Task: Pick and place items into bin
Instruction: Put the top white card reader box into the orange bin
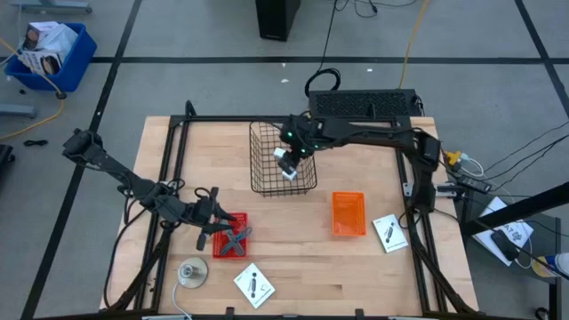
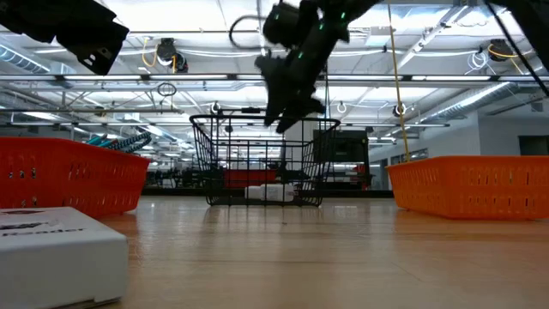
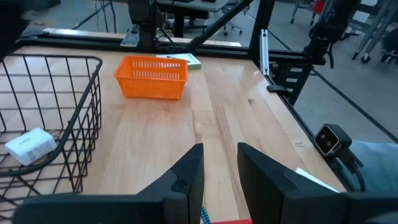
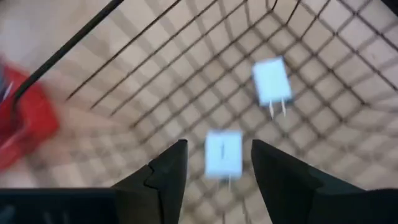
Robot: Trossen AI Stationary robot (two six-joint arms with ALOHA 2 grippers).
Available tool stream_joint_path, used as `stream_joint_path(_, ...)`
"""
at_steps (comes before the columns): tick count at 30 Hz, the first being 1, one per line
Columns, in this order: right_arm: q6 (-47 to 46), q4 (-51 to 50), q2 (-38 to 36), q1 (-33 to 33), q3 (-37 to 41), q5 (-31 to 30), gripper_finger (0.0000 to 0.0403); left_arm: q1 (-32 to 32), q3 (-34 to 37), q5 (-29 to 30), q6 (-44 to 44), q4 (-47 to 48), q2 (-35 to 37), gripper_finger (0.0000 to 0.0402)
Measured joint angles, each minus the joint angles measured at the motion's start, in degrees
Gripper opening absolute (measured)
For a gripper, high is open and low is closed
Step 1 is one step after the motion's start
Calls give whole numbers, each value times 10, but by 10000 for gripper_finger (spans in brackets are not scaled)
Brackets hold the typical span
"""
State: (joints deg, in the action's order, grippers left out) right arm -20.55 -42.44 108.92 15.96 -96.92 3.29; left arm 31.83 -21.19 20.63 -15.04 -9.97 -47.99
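Low view. The right hand (image 2: 287,90) hangs above a black wire basket (image 2: 262,163) on the table (image 2: 300,257). White items (image 2: 273,193) lie below it in the basket. Orange bins (image 2: 69,176) (image 2: 472,184) flank it on either side.

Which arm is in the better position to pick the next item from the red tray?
The left arm, probably. Its left gripper hangs open right beside the red tray, where a grey-blue braided cable lies. The right gripper is open over the wire basket, farther away, with two white cubes below it.
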Motion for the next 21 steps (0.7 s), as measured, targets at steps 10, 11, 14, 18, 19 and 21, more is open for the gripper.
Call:
stream_joint_path(10,-179,-204,-102,-169,0,-78,166,0,0,-11,-24,8,0,102)
stream_joint_path(11,-203,-209,-106,-188,0,-80,166,0,0,-12,-28,7,0,102)
stream_joint_path(14,-271,-226,-112,-246,-1,-110,166,0,0,-13,-37,7,0,102)
stream_joint_path(18,-361,-275,-112,-319,0,-142,157,0,0,-13,-53,1,0,102)
stream_joint_path(19,-390,-281,-112,-337,6,-151,150,0,0,-13,-55,-1,0,102)
stream_joint_path(21,-437,-281,-113,-372,23,-155,131,0,0,-13,-56,-2,0,102)
